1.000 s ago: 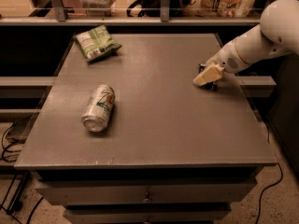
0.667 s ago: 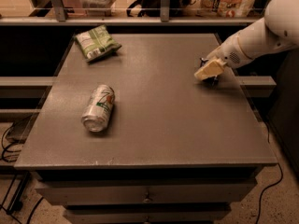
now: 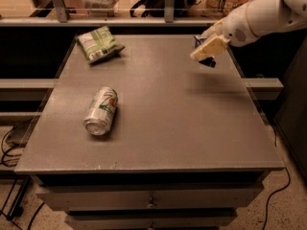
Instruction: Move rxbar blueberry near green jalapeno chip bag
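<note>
Tool at two o'clock, clamped on the rxbar blueberry: carry level toward eleven o'clock, release beside the green jalapeno chip bag (not on it).

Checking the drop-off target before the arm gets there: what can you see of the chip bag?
The chip bag is a small, crinkled, pillow-shaped pouch, green and white, with a glossy film look. It appears sealed and puffed. It lies flat at the far left corner of the grey table, skewed to the edges. Only the table touches it: the can lies apart, nearer the camera, and the gripper is above the far right side.
</note>
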Tool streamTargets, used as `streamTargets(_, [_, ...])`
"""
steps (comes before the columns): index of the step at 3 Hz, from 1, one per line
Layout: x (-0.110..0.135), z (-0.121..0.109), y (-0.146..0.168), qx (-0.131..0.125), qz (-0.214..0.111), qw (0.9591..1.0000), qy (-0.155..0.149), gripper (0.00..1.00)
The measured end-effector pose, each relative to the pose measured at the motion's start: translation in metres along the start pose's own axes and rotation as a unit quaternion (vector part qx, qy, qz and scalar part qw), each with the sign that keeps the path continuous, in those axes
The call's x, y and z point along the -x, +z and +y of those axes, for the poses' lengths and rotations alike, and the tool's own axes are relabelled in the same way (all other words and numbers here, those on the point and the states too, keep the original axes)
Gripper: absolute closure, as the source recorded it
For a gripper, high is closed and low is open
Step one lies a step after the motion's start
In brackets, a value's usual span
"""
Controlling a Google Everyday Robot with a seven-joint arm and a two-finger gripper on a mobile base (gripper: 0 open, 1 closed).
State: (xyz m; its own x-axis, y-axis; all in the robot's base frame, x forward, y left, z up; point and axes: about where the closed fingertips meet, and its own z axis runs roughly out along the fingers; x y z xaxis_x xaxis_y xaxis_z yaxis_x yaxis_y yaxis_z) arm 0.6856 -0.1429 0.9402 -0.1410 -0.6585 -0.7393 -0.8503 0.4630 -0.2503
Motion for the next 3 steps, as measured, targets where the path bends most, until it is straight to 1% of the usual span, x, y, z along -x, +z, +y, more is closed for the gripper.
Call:
streamTargets(1, [0.051,0.014,-0.006,0.030,-0.070,0.9968,-0.021,1.00])
streamTargets(2, [0.054,0.016,-0.004,0.033,-0.073,0.9966,-0.020,1.00])
streamTargets(3, [0.054,0.026,0.017,0.049,-0.079,0.9956,-0.010,1.00])
